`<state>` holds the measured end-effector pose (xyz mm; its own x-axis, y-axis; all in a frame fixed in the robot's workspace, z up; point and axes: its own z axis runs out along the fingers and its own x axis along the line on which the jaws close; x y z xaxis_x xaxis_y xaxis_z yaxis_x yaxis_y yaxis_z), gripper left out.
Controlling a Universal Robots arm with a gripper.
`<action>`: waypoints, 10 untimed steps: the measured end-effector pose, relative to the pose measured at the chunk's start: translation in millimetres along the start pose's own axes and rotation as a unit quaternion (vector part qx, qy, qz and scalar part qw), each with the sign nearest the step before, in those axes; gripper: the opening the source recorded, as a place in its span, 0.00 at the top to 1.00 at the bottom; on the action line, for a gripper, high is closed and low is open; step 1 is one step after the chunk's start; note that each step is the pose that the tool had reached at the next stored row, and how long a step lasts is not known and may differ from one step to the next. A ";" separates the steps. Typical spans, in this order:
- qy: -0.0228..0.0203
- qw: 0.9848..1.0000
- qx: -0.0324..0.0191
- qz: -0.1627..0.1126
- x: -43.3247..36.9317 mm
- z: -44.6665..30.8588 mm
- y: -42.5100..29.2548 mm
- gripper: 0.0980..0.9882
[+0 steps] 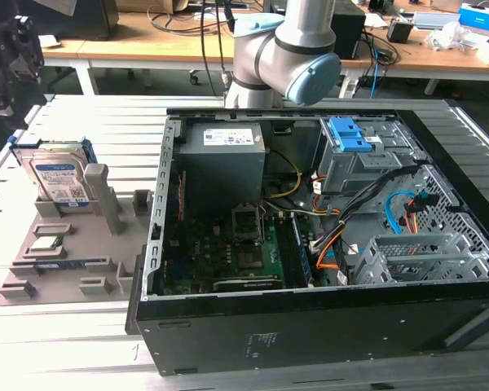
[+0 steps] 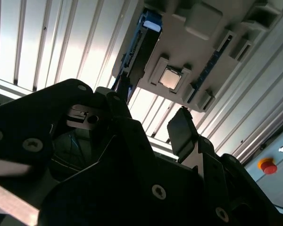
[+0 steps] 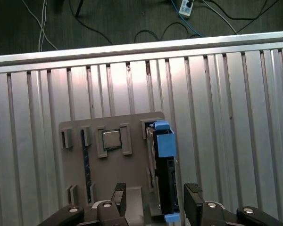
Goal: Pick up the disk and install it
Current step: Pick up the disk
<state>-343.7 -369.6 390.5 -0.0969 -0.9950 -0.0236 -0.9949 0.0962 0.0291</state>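
Two fingers (image 3: 191, 202) gape wide, empty, clear on both sides of the upright disk (image 3: 165, 179).

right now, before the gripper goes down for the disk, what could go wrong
1. The disk stands on edge and looks off-centre between the fingers of the open gripper, so one finger might land on it.
2. A tall grey post on the holder tray stands right beside the disk; a finger could catch it.
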 end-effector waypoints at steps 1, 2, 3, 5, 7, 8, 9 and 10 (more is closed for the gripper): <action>0.000 1.000 0.000 0.000 -0.1 0.3 -0.5 0.44; 0.000 1.000 0.000 0.000 -0.1 0.5 -0.9 0.44; 0.000 1.000 0.000 -0.001 -0.2 0.7 -1.5 0.44; 0.000 1.000 0.000 -0.001 -0.3 1.1 -2.4 0.44; 0.000 1.000 0.000 -0.002 -0.4 1.5 -3.5 0.44; 0.000 1.000 0.000 -0.002 -0.5 1.7 -3.9 0.44; 0.000 1.000 0.000 -0.002 -0.6 1.9 -4.5 0.44; 0.000 1.000 0.000 -0.002 -0.6 2.1 -4.9 0.44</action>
<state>-338.8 -369.4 388.3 -0.0924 -0.9954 -0.0236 -0.9954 0.0917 0.0290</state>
